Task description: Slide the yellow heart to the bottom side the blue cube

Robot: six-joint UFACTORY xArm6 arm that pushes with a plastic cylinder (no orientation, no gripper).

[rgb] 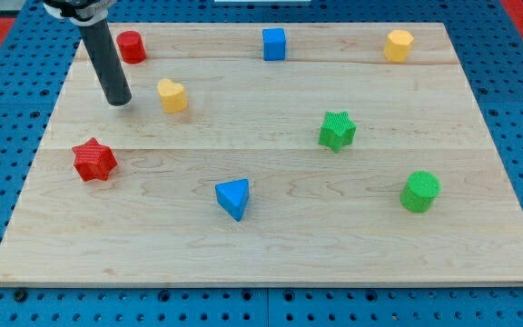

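The yellow heart (172,94) lies on the wooden board (271,236) at the upper left. The blue cube (273,44) sits near the top edge, to the right of and above the heart. My tip (117,102) rests on the board just left of the yellow heart, with a small gap between them. The dark rod rises from it toward the view's top left.
A red cylinder (132,46) stands at the top left, close to the rod. A red star (94,160) lies at the left. A blue triangle (233,198) is at bottom centre. A green star (337,130), a green cylinder (419,192) and a yellow hexagon (398,44) are on the right.
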